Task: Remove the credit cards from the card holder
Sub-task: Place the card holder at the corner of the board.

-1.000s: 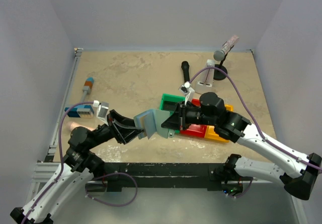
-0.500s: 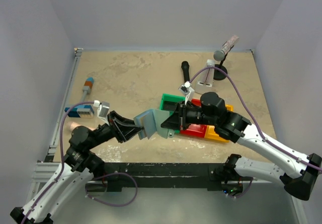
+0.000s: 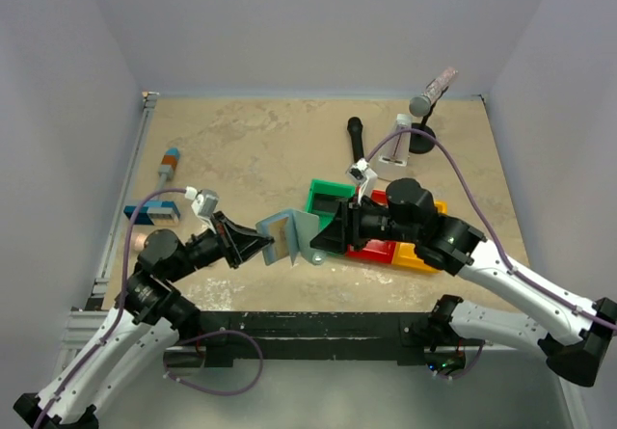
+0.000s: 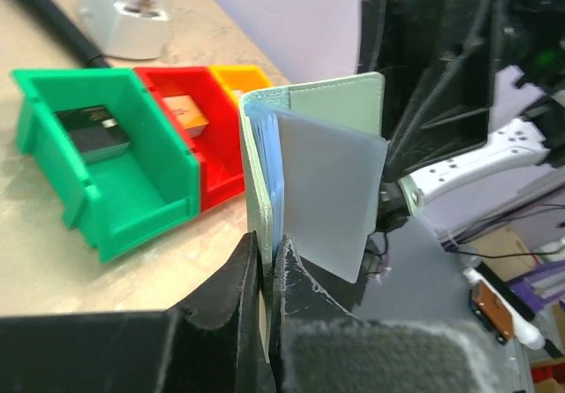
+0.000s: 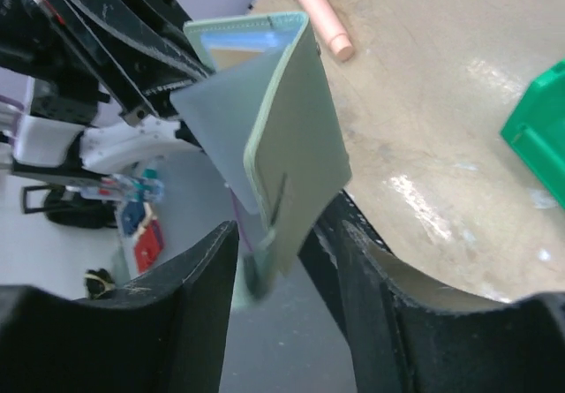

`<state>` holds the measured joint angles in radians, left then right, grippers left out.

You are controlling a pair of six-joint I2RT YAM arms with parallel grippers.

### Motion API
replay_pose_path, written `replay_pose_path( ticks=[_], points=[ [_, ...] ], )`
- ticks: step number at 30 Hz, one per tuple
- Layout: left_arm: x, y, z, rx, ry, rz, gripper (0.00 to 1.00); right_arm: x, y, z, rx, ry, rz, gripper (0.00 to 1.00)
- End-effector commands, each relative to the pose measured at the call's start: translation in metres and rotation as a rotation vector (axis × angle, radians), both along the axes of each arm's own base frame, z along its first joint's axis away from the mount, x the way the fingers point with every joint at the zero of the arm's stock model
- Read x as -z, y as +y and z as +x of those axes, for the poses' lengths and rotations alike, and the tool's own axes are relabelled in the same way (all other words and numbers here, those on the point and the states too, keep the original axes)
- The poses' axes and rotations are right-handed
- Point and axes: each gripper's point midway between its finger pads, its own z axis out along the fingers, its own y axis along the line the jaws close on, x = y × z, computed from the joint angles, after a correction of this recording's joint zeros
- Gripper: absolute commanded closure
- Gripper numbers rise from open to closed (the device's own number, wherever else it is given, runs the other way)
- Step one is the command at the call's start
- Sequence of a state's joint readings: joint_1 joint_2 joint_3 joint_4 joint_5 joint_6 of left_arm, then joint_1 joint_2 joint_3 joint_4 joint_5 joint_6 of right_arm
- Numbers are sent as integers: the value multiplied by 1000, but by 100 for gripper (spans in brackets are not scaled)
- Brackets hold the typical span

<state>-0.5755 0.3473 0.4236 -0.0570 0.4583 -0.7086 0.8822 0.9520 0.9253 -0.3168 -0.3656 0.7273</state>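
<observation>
The card holder (image 3: 289, 236) is a pale grey-green bifold, held upright above the table's near edge. My left gripper (image 4: 267, 253) is shut on the lower edge of one panel. A pale greyish plastic page stands out from the holder's fold. My right gripper (image 5: 287, 269) is open, its fingers either side of the holder's (image 5: 296, 137) other end without pinching it. A dark box (image 4: 88, 128) lies in the green bin (image 4: 141, 207). A tan-orange box (image 4: 187, 115) lies in the red bin (image 4: 221, 177).
Green (image 3: 318, 193), red (image 3: 371, 249) and yellow (image 3: 415, 255) bins stand in a row under the right arm. A black handle (image 3: 355, 138) and a stand with a pink tube (image 3: 432, 92) are at the back right. A blue-and-orange tool (image 3: 169, 164) lies at the left.
My left gripper has closed on the card holder. My right gripper has opened and let go of it. The holder has shifted slightly left.
</observation>
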Motion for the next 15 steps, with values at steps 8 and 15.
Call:
replay_pose_path(
  ticks=[8,15],
  points=[
    [23,28,27,-222,186,242,100,-22,-52,10,158,-245,-198,45],
    [47,27,22,-248,297,291,100,-11,8,-15,-17,-264,-242,81]
  ],
)
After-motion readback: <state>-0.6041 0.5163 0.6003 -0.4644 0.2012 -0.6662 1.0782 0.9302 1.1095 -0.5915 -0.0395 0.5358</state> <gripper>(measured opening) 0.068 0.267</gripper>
